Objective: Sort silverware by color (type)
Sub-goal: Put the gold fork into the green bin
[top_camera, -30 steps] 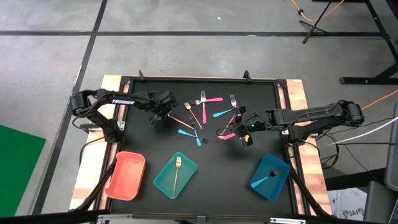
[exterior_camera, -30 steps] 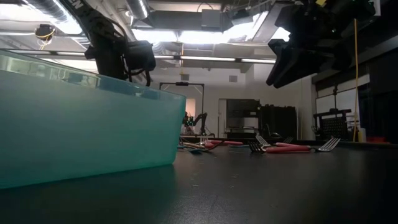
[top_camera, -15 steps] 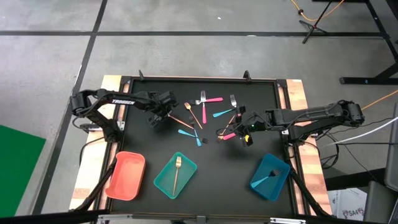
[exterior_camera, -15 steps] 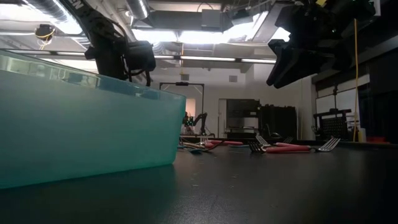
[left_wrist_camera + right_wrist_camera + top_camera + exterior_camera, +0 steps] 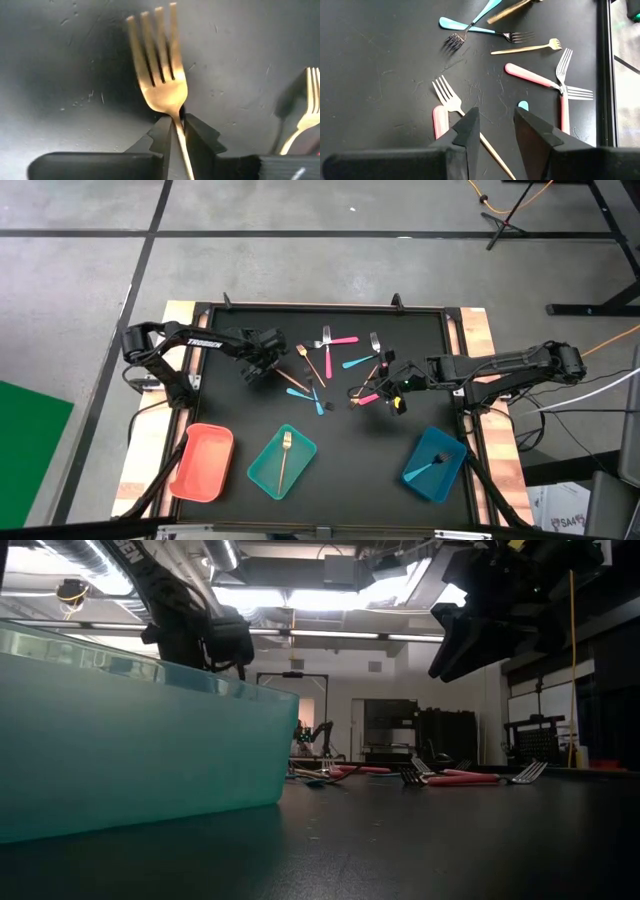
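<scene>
Pink-, light-blue-handled and gold forks lie scattered flat on the black table's middle; in the low view they show as a far row (image 5: pixel 440 777). My left gripper (image 5: pixel 264 364) is at the scatter's left end, shut on a gold fork (image 5: pixel 161 70). A second gold fork (image 5: pixel 306 107) lies beside it. My right gripper (image 5: pixel 394 386) hangs open over the scatter's right end. In its wrist view (image 5: pixel 492 131) the fingers stand above a pink-handled fork (image 5: pixel 442 107) and a gold handle (image 5: pixel 496 155), touching neither. My left gripper pinches the gold fork at its neck (image 5: pixel 177 114), just below the head, between its two fingertips (image 5: pixel 161 131). The fingers come from above, slanting from the table's left. The tines point away past the fingertips, and the handle runs back between the fingers.
Three trays stand along the near edge: a red one (image 5: pixel 187 480), a teal one (image 5: pixel 262 470) with a gold fork in it (image 5: pixel 285 452), and a blue one (image 5: pixel 450 475) with a blue piece in it (image 5: pixel 432 467). The teal tray's wall (image 5: pixel 130 740) fills the low view's left.
My left gripper has sunk a little in the low view, and its arm has shifted slightly. My right gripper and the scattered pieces have stayed where they were.
</scene>
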### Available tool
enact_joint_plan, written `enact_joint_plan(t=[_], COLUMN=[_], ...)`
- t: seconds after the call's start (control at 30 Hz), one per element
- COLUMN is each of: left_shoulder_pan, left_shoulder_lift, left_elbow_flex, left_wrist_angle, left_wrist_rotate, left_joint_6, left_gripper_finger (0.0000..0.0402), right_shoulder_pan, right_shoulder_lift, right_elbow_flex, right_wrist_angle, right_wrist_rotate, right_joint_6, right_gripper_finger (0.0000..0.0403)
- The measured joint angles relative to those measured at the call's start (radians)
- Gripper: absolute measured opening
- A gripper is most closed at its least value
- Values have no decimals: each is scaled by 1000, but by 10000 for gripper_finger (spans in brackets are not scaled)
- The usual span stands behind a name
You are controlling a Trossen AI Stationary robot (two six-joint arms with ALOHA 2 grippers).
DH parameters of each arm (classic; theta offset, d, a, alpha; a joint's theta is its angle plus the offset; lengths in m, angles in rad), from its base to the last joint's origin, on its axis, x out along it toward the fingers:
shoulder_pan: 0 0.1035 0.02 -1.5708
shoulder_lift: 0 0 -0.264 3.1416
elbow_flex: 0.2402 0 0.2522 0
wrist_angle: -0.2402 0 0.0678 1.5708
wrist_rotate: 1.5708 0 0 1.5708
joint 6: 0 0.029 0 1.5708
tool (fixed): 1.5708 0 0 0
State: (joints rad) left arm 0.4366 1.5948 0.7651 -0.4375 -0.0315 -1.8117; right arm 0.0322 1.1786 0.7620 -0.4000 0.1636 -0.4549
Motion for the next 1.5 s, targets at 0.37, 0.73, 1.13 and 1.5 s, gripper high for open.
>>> enact_joint_plan(t=[0.37,0.73,1.13,1.5], left_shoulder_pan=[-2,0,-78,-417], left_shoulder_lift=[-5,-5,-8,-8], left_elbow_flex=[-2,93,350,413], left_wrist_angle=[10,30,21,-2], left_wrist_rotate=[-4,12,297,291], left_joint_6=[104,335,588,404], left_gripper_finger=[8,4,3,3], right_shoulder_pan=[0,0,0,0], right_shoulder_lift=[0,0,0,0], right_elbow_flex=[0,0,0,0], right_wrist_angle=[0,2,2,0], right_wrist_rotate=[0,0,0,0], right_joint_6=[0,0,2,3], right_gripper_finger=[113,113,113,113])
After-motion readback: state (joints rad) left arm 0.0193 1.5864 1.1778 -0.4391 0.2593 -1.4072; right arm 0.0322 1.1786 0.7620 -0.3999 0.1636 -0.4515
